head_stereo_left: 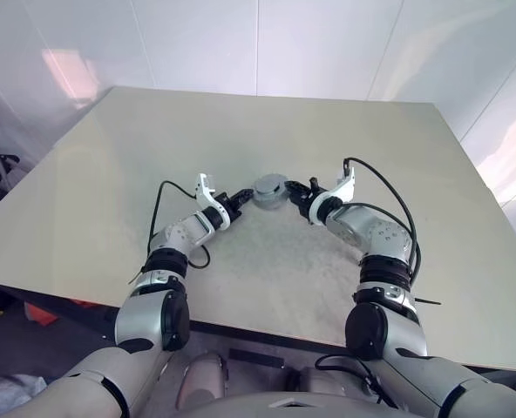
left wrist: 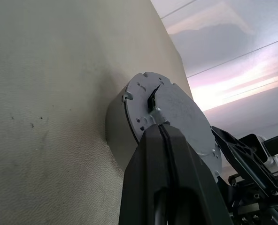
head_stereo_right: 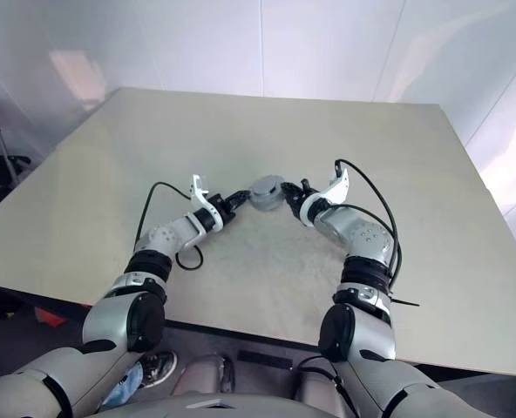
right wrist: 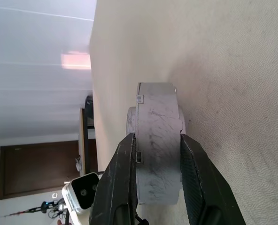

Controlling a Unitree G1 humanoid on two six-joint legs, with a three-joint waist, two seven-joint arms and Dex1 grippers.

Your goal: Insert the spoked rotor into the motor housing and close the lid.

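Now motor housing (head_stereo_left: 269, 192) just above table (head_stereo_left: 110, 174), lid (left wrist: 176, 112) up; right gripper (right wrist: 158, 154) clamps it, left gripper (left wrist: 163, 136) closed.

Beige tabletop (head_stereo_left: 345, 252) just beneath the grey motor housing (head_stereo_left: 269, 193) with the lid (head_stereo_left: 269, 184) on top, set between left claw (head_stereo_left: 243, 197) and right claw (head_stereo_left: 294, 191), both touching it.

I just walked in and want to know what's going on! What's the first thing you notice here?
Right in the middle of the big beige table, the two robot arms meet at one small round grey motor housing with its lid on. The left gripper, shut, touches the housing's left side, while the right gripper has a black finger on each side of the housing.
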